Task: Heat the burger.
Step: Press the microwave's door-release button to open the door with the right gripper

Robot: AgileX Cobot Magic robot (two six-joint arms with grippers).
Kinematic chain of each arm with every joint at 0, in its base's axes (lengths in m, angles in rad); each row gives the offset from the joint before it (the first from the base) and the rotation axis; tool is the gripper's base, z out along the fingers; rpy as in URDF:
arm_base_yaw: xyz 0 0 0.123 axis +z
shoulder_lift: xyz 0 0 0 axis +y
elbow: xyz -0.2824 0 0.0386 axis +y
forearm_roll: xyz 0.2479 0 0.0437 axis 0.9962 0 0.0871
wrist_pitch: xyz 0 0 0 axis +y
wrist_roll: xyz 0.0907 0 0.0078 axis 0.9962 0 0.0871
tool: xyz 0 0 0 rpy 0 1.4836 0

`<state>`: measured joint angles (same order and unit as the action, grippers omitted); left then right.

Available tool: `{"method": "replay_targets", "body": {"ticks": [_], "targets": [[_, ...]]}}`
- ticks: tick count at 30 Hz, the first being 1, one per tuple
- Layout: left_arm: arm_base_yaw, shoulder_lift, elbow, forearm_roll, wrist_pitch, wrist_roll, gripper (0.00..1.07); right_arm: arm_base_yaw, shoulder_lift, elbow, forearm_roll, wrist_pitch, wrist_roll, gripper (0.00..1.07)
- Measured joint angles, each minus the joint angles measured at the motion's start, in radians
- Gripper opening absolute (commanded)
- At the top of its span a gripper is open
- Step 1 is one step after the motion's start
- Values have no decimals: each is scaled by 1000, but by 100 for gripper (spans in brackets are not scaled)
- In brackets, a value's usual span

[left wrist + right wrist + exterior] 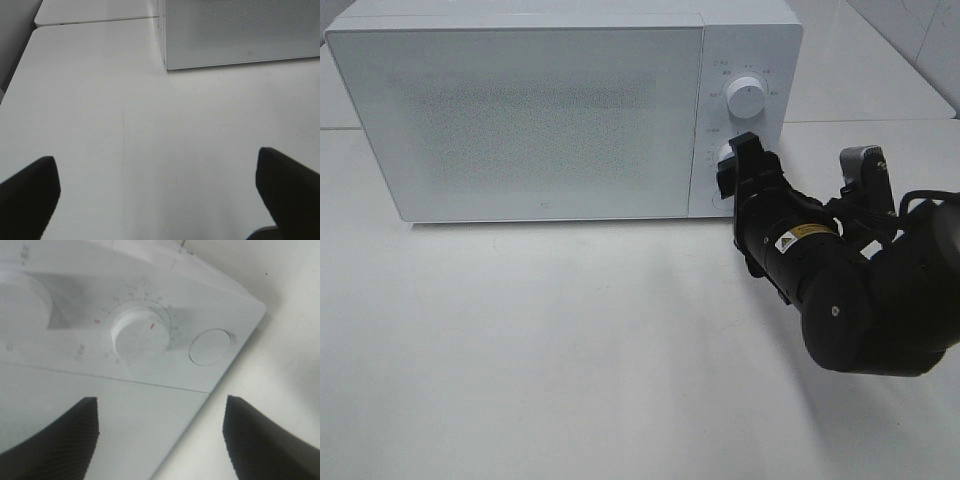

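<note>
The white microwave (550, 120) stands on the table (570, 350) with its door (520, 125) shut; the burger is out of sight, perhaps behind it. The right claw (160, 440) hangs spread and empty before the lower dial (141, 335), and the left claw (160, 195) is spread over the tabletop.

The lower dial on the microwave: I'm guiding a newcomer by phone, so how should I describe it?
On the white microwave, look at the control strip at its right end. It holds two round white dials; the lower dial sits just above a flat round button. Unlike the upper dial, it has the black right gripper in front of it.
</note>
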<state>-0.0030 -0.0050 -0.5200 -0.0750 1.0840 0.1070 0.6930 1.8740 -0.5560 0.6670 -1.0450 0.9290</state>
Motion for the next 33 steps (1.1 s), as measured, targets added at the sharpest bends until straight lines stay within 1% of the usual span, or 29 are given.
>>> {"method": "replay_targets", "body": {"ticks": [1, 2, 3, 4, 5, 6, 7, 8, 9, 10, 11, 12, 13, 14, 15, 16, 17, 18, 19, 20, 22, 23, 24, 25, 26, 27, 28, 30, 33], "targets": [[0, 0, 0, 0, 0, 0, 101, 0, -16, 6, -6, 32, -40, 70], [0, 0, 0, 0, 0, 0, 101, 0, -52, 15, -17, 107, -151, 70], [0, 0, 0, 0, 0, 0, 101, 0, -52, 15, -17, 107, -151, 70], [0, 0, 0, 0, 0, 0, 101, 0, -88, 16, -24, 179, -267, 70], [0, 0, 0, 0, 0, 0, 101, 0, -106, 16, -28, 210, -336, 70], [0, 0, 0, 0, 0, 0, 101, 0, -106, 16, -28, 210, -336, 70], [0, 0, 0, 0, 0, 0, 101, 0, -149, 17, -31, 280, -473, 70], [0, 0, 0, 0, 0, 0, 101, 0, -170, 17, -31, 304, -526, 70], [0, 0, 0, 0, 0, 0, 101, 0, -170, 17, -31, 304, -526, 70], [0, 0, 0, 0, 0, 0, 101, 0, -205, 17, -34, 353, -639, 70], [0, 0, 0, 0, 0, 0, 101, 0, -205, 17, -34, 353, -639, 70], [0, 0, 0, 0, 0, 0, 101, 0, -222, 17, -37, 373, -698, 70], [0, 0, 0, 0, 0, 0, 101, 0, -254, 18, -56, 408, -809, 69], [0, 0, 0, 0, 0, 0, 101, 0, -254, 18, -56, 408, -809, 69], [0, 0, 0, 0, 0, 0, 101, 0, -284, 18, -91, 449, -895, 69], [0, 0, 0, 0, 0, 0, 101, 0, -300, 18, -115, 476, -934, 68], [0, 0, 0, 0, 0, 0, 101, 0, -300, 18, -115, 476, -934, 68], [0, 0, 0, 0, 0, 0, 101, 0, -331, 17, -162, 542, -989, 67], [0, 0, 0, 0, 0, 0, 101, 0, -345, 14, -185, 584, -1015, 67], [0, 0, 0, 0, 0, 0, 101, 0, -345, 14, -185, 584, -1015, 67], [0, 0, 0, 0, 0, 0, 101, 0, -380, -10, -251, 730, -1062, 65], [0, 0, 0, 0, 0, 0, 101, 0, -380, -10, -251, 730, -1062, 65], [0, 0, 0, 0, 0, 0, 101, 0, -399, -35, -289, 835, -1073, 65], [0, 0, 0, 0, 0, 0, 101, 0, -399, -35, -289, 835, -1073, 65], [0, 0, 0, 0, 0, 0, 101, 0, -418, -68, -326, 958, -1082, 65], [0, 0, 0, 0, 0, 0, 101, 0, -427, -86, -344, 1018, -1084, 64], [0, 0, 0, 0, 0, 0, 101, 0, -427, -86, -344, 1018, -1084, 64], [0, 0, 0, 0, 0, 0, 101, 0, -451, -144, -384, 1211, -1087, 64], [0, 0, 0, 0, 0, 0, 101, 0, -457, -155, -391, 1252, -1088, 64]]}}
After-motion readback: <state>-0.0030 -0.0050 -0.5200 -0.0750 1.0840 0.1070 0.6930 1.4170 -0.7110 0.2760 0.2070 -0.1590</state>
